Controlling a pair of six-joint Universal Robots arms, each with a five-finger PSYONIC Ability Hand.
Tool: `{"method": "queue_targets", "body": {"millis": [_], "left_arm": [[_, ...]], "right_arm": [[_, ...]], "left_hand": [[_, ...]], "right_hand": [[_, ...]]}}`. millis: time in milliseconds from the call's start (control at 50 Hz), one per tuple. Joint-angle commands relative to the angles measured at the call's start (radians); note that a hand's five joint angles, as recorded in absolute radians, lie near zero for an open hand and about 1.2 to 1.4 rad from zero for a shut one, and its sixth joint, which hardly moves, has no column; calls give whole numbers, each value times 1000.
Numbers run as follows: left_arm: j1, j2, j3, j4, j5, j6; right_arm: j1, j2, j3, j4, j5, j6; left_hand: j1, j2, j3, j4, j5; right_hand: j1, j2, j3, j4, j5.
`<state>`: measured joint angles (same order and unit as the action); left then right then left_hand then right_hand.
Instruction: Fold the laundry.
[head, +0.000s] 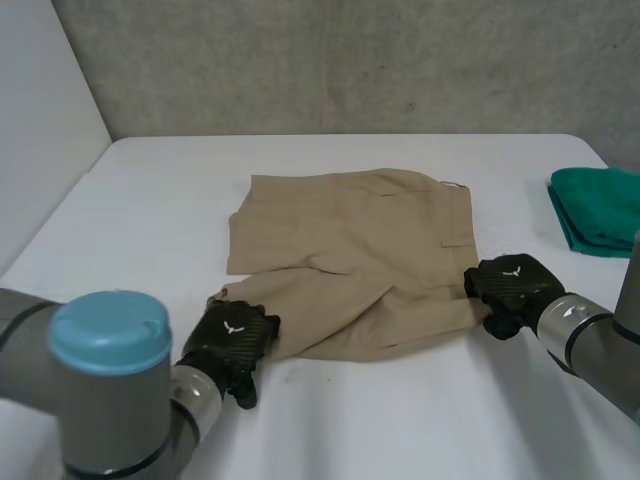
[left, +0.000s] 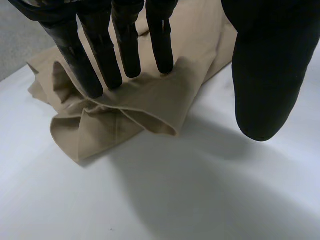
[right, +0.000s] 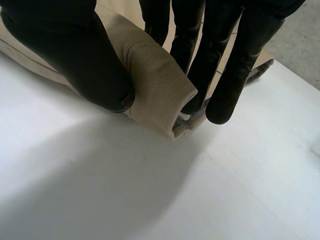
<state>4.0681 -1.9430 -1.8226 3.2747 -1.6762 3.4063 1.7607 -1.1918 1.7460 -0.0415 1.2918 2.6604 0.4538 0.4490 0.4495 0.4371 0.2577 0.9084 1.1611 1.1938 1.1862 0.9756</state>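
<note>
- Khaki shorts (head: 350, 260) are laid flat at the centre of the frame on the white table (head: 400, 430), with the near edge partly doubled over.
- Left hand (head: 230, 345), lower left of the frame: the fingers (left: 120, 45) are held straight, tips resting on the bunched near-left corner. The thumb (left: 270, 75) is kept clear over bare table, so nothing is gripped.
- Right hand (head: 512, 290), right of centre: the near-right corner is pinched between thumb (right: 75, 55) and fingers (right: 235, 65), with the cloth rolled in the grip.
- Handling, judged: the fabric is light, soft woven cloth that will sag and crease, with no slip or breakage risk. Thick hems and the waistband are the best places to be taken hold of, at two corners at once so the edge is kept taut.
- A green folded cloth (head: 598, 208) is seen at the right edge, well apart from the shorts.
- Nothing is seen in the fold path. The crumpled left corner may need to be flattened before a clean pinch can be made.
</note>
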Motion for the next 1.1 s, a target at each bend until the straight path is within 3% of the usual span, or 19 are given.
{"method": "queue_targets", "body": {"millis": [20, 340, 420, 440, 480, 680, 820, 960, 1100], "left_arm": [[5, -96, 86, 40, -65, -1], [3, -200, 210, 57, -100, 10], [6, -212, 230, 57, -100, 13], [9, -211, 238, 57, -102, 13], [9, -202, 241, 57, -102, 13], [38, 48, 227, 5, -97, 21], [84, 209, 252, -172, -82, 51], [86, 266, 267, -297, -79, 70], [98, 245, 253, -303, -60, 71]], "right_arm": [[2, 0, 7, 0, -5, 1], [-4, 0, 17, -1, -8, 0], [-7, 0, 13, -1, -8, -2], [-7, -2, 10, -1, -8, -8], [-7, -2, 6, 0, -8, -13], [5, -130, -62, 84, -3, -88], [8, -161, -184, 260, -3, -155], [5, -163, -289, 423, -15, -158], [3, -144, -307, 466, -14, -162]], "left_hand": [[24, 29, 28, 41, 45], [229, 234, 234, 246, 251], [513, 518, 518, 530, 535], [755, 760, 760, 772, 777], [942, 947, 946, 959, 963], [942, 947, 947, 959, 964], [942, 947, 947, 959, 964], [942, 947, 947, 959, 964], [942, 947, 947, 959, 964]], "right_hand": [[488, 235, 202, 210, 246], [488, 235, 202, 210, 246], [488, 235, 202, 210, 246], [488, 235, 202, 210, 246], [488, 235, 202, 210, 246], [488, 235, 202, 210, 246], [488, 235, 202, 210, 246], [488, 235, 202, 210, 246], [488, 235, 202, 210, 246]]}}
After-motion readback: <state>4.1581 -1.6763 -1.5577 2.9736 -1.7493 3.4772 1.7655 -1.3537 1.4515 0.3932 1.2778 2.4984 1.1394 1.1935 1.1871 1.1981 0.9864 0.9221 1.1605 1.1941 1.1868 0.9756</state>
